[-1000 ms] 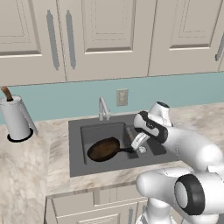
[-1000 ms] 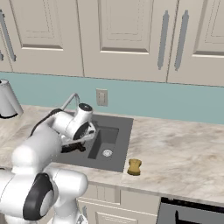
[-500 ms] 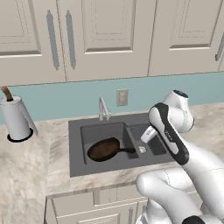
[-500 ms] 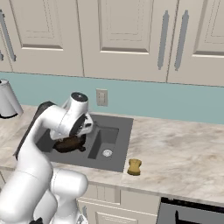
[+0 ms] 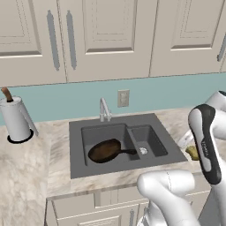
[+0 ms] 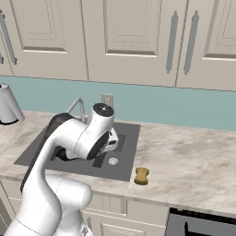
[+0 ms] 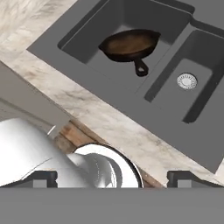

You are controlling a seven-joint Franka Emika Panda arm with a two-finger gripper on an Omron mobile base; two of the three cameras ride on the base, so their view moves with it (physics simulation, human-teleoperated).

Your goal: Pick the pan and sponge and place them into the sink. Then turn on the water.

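The round dark-brown frying pan [image 5: 105, 150] with its short black handle is lying in the larger basin of the dark grey double-basin sink [image 5: 79, 171], handle pointing toward the smaller basin, where a round silver drain [image 7: 187, 81] is showing. The small yellow sponge block [image 6: 141, 175] is sitting on the marbled beige surface [image 6: 184, 161], just beside the sink's front corner and apart from the pan. The white arm is rising high and bending back down over the smaller basin's side. The hand [image 7: 111, 178] is hanging above the surface's front edge, its dark fingertips [image 7: 40, 178] standing wide apart and gripping nothing.
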